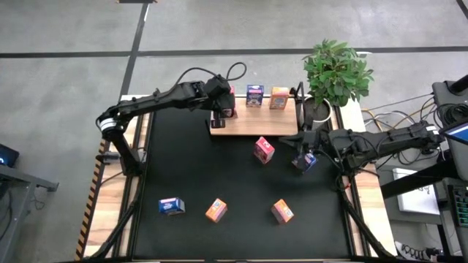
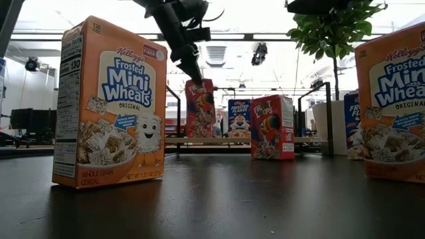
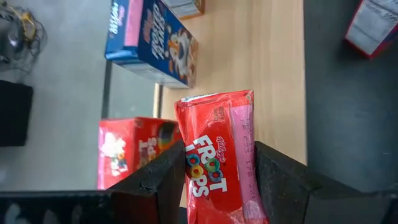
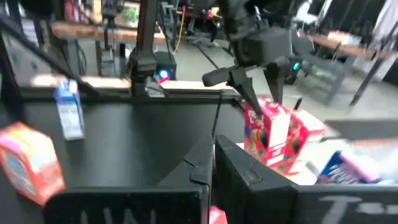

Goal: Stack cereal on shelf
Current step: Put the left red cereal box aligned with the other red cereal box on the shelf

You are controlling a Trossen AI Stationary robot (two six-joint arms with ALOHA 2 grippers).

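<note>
Left gripper (image 3: 217, 180), upper centre of high view, is seen pinching a red Froot Loops box (image 3: 219, 149): box sits between the two dark fingers (image 3: 163, 177), one finger on each side, pressed on its narrow sides. In low view the box is held upright over the left end of the wood shelf (image 1: 270, 120). A second red box (image 3: 134, 152) is seen just beside it, w/ a blue Frosted Flakes box (image 1: 254, 95) and an orange box (image 1: 279, 97) along the shelf's far edge.

Right gripper (image 1: 306, 157), right of centre in high view, fingers pressed together, nothing held; a blue box (image 1: 304, 162) is seen directly at its tip. On the black table: a red box (image 1: 263, 150) near the shelf; a blue box (image 1: 171, 207) and two orange boxes (image 1: 216, 210) (image 1: 282, 210) along lower part.
</note>
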